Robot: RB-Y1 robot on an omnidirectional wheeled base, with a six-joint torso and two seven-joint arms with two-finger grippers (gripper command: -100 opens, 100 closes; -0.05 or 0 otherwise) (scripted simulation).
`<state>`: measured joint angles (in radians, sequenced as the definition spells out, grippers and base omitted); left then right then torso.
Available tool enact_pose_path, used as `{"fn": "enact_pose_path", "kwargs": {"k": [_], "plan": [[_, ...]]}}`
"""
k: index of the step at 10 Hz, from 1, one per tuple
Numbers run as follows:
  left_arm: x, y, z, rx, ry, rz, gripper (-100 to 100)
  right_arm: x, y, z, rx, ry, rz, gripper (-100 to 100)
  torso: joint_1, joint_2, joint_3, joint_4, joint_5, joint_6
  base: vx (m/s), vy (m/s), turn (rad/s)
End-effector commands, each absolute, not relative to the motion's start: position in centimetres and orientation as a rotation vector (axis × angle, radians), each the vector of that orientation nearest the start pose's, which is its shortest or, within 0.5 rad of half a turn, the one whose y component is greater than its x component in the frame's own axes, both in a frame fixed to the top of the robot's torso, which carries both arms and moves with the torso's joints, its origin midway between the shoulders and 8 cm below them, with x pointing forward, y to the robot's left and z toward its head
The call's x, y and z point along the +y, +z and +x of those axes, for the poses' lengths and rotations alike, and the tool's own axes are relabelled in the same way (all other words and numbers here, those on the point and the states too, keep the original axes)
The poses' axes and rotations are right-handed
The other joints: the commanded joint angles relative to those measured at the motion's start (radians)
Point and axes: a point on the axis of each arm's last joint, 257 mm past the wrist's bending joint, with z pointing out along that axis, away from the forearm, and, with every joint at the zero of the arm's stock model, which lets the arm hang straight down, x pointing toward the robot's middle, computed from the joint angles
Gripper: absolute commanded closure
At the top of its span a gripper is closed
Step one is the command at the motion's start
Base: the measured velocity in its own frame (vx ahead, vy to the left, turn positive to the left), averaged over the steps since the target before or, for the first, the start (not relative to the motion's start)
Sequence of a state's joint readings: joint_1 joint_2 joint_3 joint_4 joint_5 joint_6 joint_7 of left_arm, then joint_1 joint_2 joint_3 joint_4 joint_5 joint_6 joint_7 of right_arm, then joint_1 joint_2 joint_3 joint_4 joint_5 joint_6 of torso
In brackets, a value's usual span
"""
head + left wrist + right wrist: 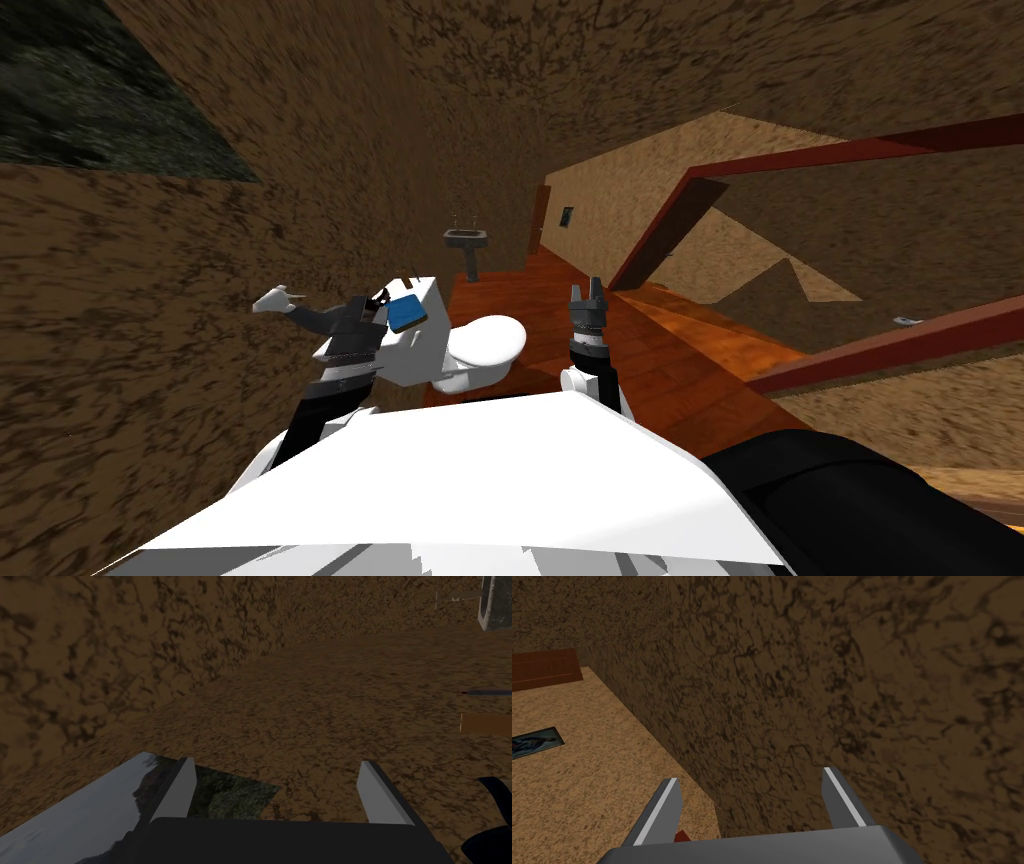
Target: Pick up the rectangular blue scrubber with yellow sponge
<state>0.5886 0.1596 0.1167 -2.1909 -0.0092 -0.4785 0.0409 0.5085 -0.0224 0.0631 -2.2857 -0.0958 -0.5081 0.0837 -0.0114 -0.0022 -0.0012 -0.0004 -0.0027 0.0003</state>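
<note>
The blue scrubber point(407, 313), a small rectangular pad with a thin yellowish lower edge, lies on top of the white toilet tank point(415, 355). My left gripper point(272, 298) is left of it, pointing away toward the brown wall, with its dark wrist close beside the pad. In the left wrist view the left gripper point(280, 791) is open with nothing between its fingers. My right gripper point(587, 293) hangs over the wooden floor right of the toilet. The right gripper point(752, 803) is open and holds nothing.
The white toilet bowl point(487, 342) with its lid down is just ahead of me. A pedestal sink point(467, 240) stands against the far wall. The mottled brown wall point(150, 330) runs close along the left. A red door frame point(700, 180) is on the right.
</note>
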Motion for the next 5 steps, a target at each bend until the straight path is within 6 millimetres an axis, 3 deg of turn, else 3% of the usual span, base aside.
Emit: {"fn": "enact_pose_path", "kwargs": {"k": [1,5], "plan": [[33.5,-5.7,35.2,0.872,-1.11,-0.737,-100,-26.9,2.5,34.3,0.592,1.347,0.678,0,0.0,0.0,0.0,0.0,0.0,0.0,-0.006,-0.165,0.108],[37.5,-10.1,35.4,0.909,-1.033,-0.879,-100,-26.9,2.5,34.3,0.592,1.347,0.678,0,0.003,-0.001,0.0,0.0,0.001,0.0,0.006,-0.131,0.141]]}}
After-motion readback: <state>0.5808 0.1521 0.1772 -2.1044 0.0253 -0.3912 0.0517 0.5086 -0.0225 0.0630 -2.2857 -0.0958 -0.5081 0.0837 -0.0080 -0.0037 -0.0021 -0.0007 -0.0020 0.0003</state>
